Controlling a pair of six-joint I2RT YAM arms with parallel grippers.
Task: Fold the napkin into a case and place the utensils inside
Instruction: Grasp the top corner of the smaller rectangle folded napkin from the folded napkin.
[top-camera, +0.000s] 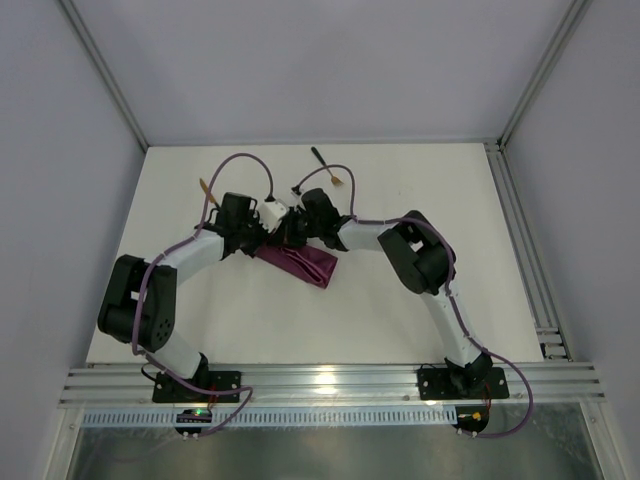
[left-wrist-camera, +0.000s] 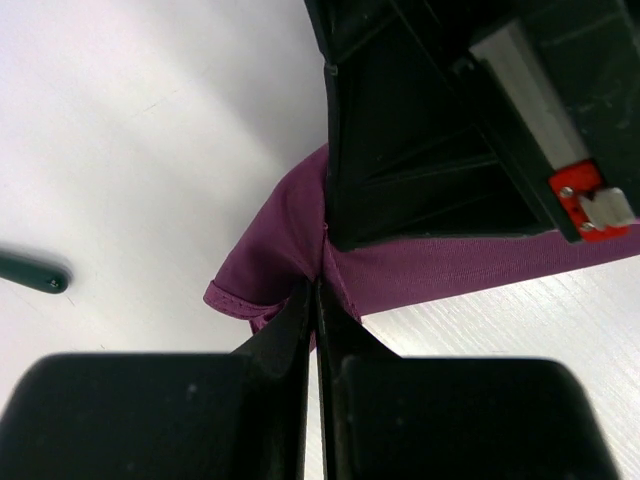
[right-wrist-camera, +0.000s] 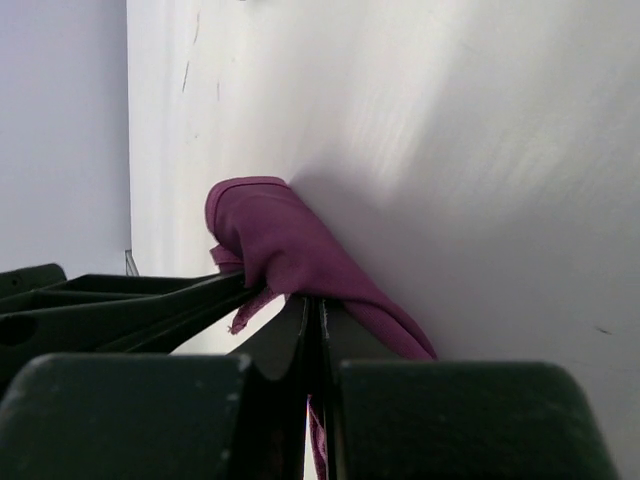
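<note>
The magenta napkin (top-camera: 306, 266) lies bunched into a narrow folded strip at the table's middle. My left gripper (top-camera: 264, 238) is shut on one end of it, and in the left wrist view the closed fingertips (left-wrist-camera: 317, 290) pinch the hemmed cloth (left-wrist-camera: 440, 265). My right gripper (top-camera: 293, 234) is shut on the same end, close against the left one; its closed fingertips (right-wrist-camera: 318, 305) hold a raised fold (right-wrist-camera: 268, 232). One utensil (top-camera: 327, 168), with a black handle and gold head, lies behind the grippers. Another gold-headed utensil (top-camera: 205, 187) lies at the far left, partly hidden by a cable.
Purple cables (top-camera: 245, 162) loop over both wrists. A dark handle tip (left-wrist-camera: 38, 273) shows at the left in the left wrist view. The right gripper's body (left-wrist-camera: 450, 120) fills the upper right there. Aluminium rails (top-camera: 520, 250) edge the table's right side.
</note>
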